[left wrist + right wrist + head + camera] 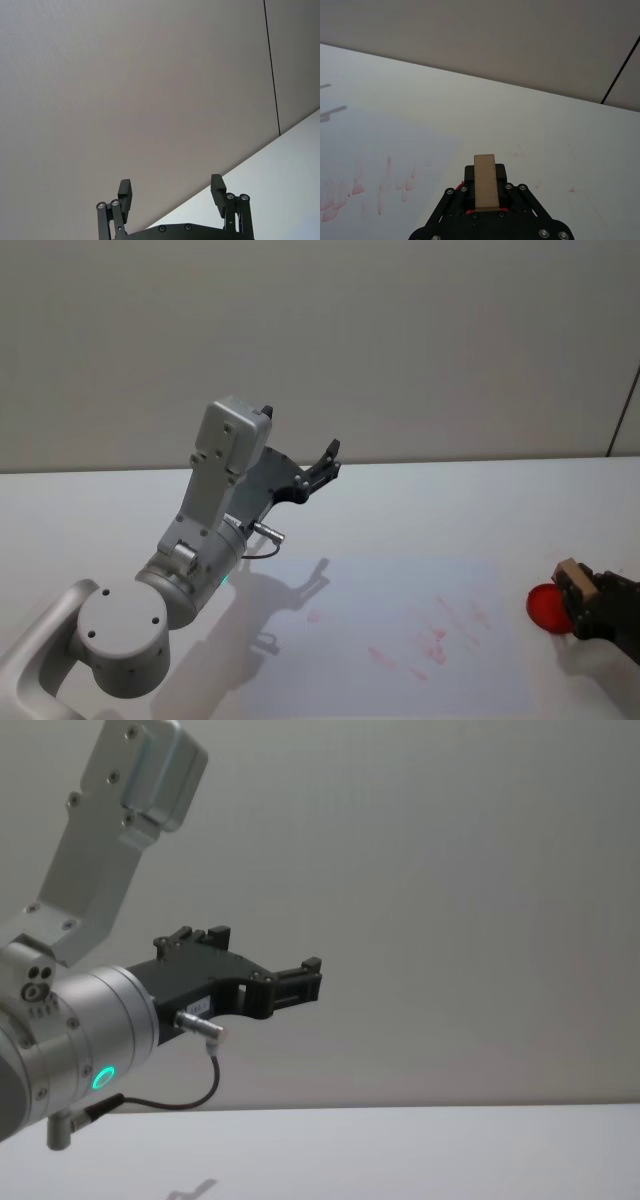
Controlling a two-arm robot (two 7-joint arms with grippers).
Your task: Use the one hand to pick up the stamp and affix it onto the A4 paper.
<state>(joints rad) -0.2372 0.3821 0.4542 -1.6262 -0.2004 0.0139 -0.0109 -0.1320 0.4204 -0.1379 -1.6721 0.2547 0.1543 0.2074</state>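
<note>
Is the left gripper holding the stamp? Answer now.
No. The left gripper is open and empty, raised toward the wall; the right gripper holds the stamp.

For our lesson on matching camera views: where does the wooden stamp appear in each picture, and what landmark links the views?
Head view: the stamp is at the right edge, held in the right gripper, beside a red ink pad.
Right wrist view: bottom centre, between the gripper's fingers.
Left wrist view: not in it.
Chest view: not in it.
Shared landmark: the red-smudged paper, left of the stamp.
</note>
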